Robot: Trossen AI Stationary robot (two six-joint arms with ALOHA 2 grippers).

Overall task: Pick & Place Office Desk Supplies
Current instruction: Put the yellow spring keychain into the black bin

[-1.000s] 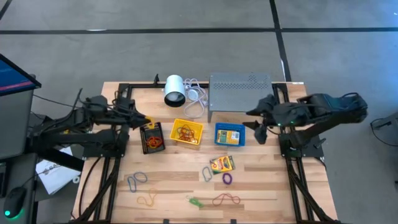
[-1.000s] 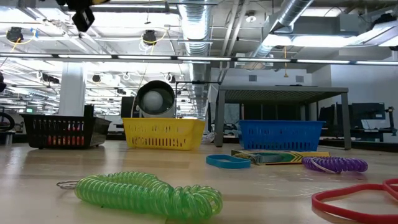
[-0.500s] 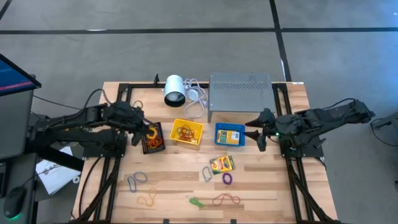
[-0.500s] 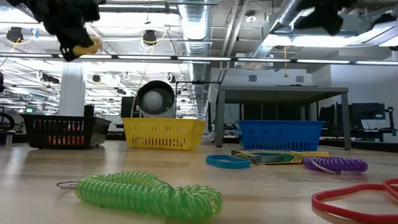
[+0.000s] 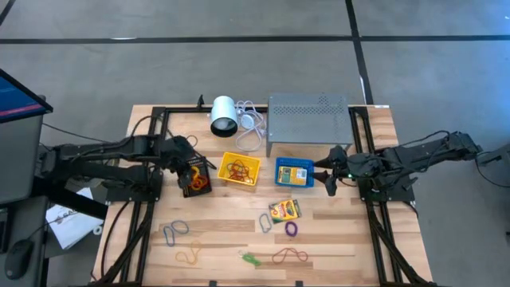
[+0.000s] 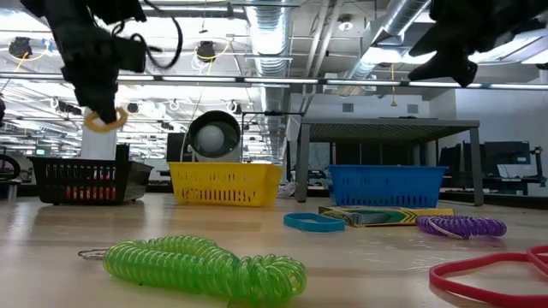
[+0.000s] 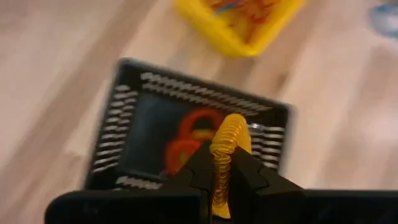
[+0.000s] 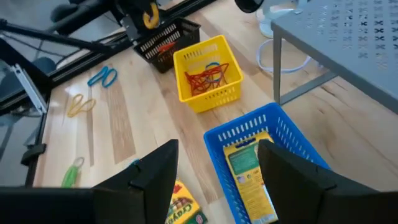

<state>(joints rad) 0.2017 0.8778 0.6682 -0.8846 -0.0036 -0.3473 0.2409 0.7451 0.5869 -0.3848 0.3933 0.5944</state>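
The left end effector (image 7: 219, 180), clamped on a yellow coil (image 7: 227, 149), hangs over the black basket (image 7: 121, 118) and should next release; the right end effector (image 8: 217, 163) waits spread wide.

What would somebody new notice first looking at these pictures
Most striking is the left gripper, shut on a yellow coil ring and hanging just above the black tray at the table's left. Next come the yellow tray of rubber bands and the blue tray holding a crayon box, lined up mid-table. The right gripper hovers open beside the blue tray.
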